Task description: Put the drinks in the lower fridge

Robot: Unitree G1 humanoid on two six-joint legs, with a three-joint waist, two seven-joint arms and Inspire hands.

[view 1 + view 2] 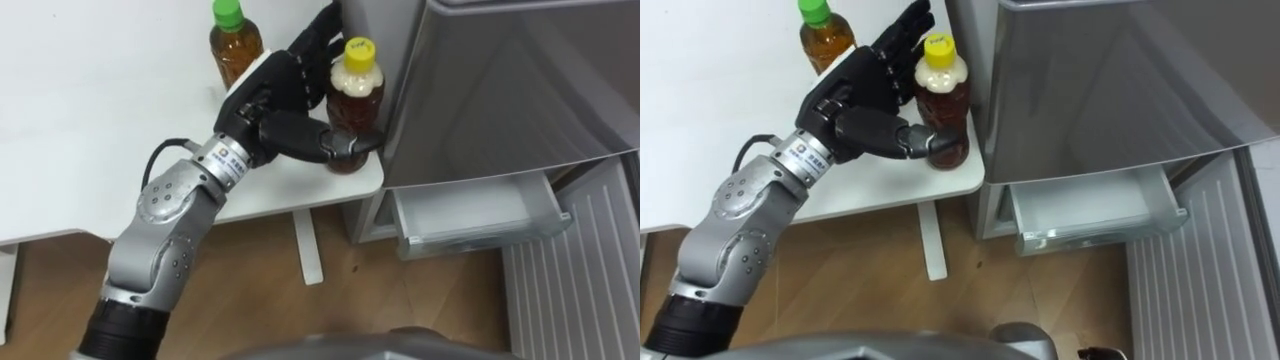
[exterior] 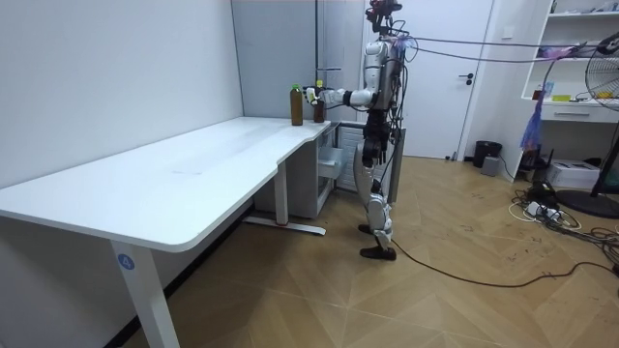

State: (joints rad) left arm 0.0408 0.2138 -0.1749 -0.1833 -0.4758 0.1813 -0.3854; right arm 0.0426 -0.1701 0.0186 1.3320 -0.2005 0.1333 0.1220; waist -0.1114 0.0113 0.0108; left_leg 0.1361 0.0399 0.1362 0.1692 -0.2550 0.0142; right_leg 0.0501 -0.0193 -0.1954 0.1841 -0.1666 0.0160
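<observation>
Clear plastic bottle of brown tea with yellow cap: upright at the right-hand corner of the white desk top, close against the side of the tall grey fridge cabinet; cannot tell whether its base rests on the desk or sits just clear of it. Black-fingered left hand: reaching in from the lower left on a silver forearm, open around that bottle, thumb curled across the lower front, remaining fingers stretched upward along the far left side. Clear plastic bottle of amber tea with green cap: upright on the same desk top, just beyond the back of the hand, apart from the yellow-capped one. White pull-out drawer: at the foot of the fridge, drawn out toward the camera, below desk height. Ribbed pale panel: at the lower right beside the drawer, seemingly the open lower door. Light wooden floor: under desk and drawer. Room view: robot upright on both feet at the far end of the long desk, next to the fridge, left arm held out level to the two bottles
</observation>
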